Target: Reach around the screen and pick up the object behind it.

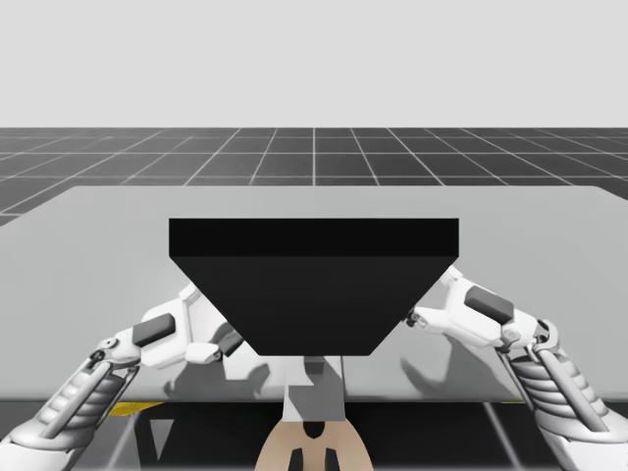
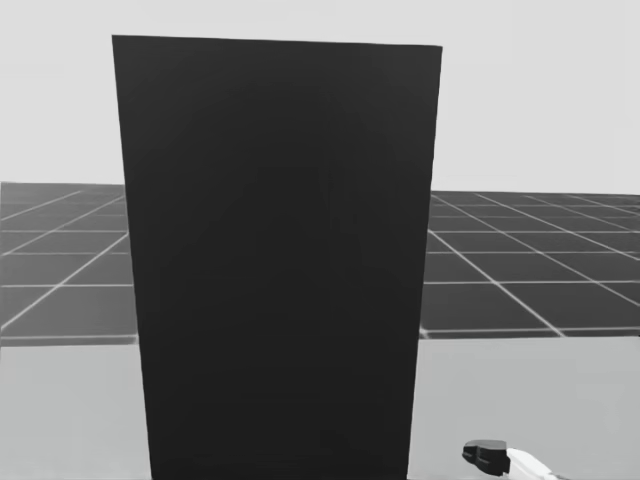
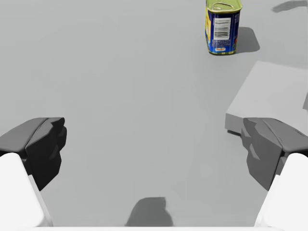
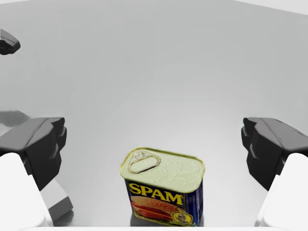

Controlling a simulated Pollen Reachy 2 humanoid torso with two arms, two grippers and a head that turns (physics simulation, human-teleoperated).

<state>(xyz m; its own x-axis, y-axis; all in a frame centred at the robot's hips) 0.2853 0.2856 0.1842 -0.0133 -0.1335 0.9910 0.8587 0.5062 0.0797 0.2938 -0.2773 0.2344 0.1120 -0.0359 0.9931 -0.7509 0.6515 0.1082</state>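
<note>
The black screen stands upright in the middle of the tabletop and blocks my head's line forward; my arms pass either side of it. Behind it the blue rectangular can stands lid up between the wide-spread fingers of my right claw, touching neither. My left claw, also wide, hangs over bare tabletop, with the can well ahead near a pale grey block.

The black screen blocks the centre of the frame; bare table lies open at its left and right.
</note>
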